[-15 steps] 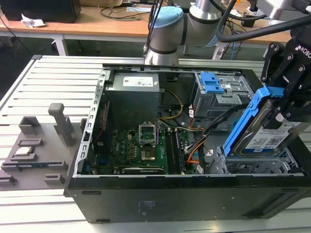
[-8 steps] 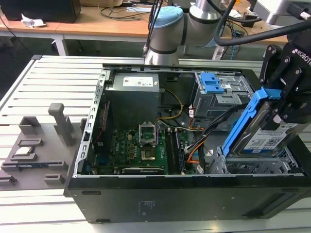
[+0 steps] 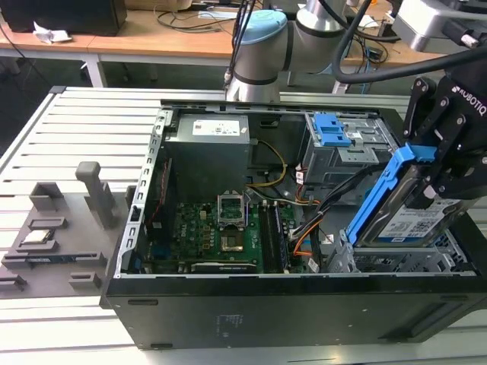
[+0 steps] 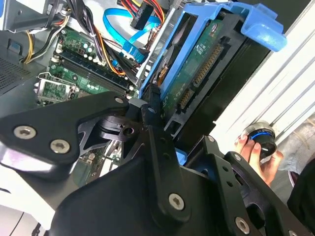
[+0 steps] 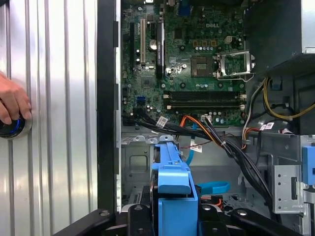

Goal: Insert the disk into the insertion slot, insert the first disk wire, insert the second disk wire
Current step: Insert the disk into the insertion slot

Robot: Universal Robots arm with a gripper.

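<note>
Toward the bench's (image 3: 84, 106) left edge, exterior view's left, sits a grey parts fixture (image 3: 53, 236), well apart from the work. The open computer case (image 3: 228, 312) lies on its side mid-bench, with the motherboard (image 3: 221, 228) bare in its middle. At the case's far right stands a taller cage with blue tabs (image 3: 335, 144), not the target. Loose black and orange cables (image 3: 335, 201) run between board and cages.

At the case's near right corner the disk (image 3: 411, 220) hangs tilted, its blue carrier tab (image 3: 415, 154) raised and its lower end at the mouth of the insertion slot (image 3: 388, 262). Whether it touches the cage, cannot tell. It is not seated.

The gripper (image 3: 435, 173) is clamped narrow on the disk, fingers across the carrier near its upper end, so the disk hangs below and toward the exterior view's left of the pincer.

Handling, judged: stiff, dense, fairly heavy for its size, and shock-sensitive. The second wrist view shows the bare circuit board and connector (image 4: 197, 64) on one face, so keep off that. The plastic frame probably flexes, so the long side rails look like the best hold.

A person's hand (image 5: 12, 103) rests on a blue-ringed knob (image 5: 10, 127) on the bench beside the case.
</note>
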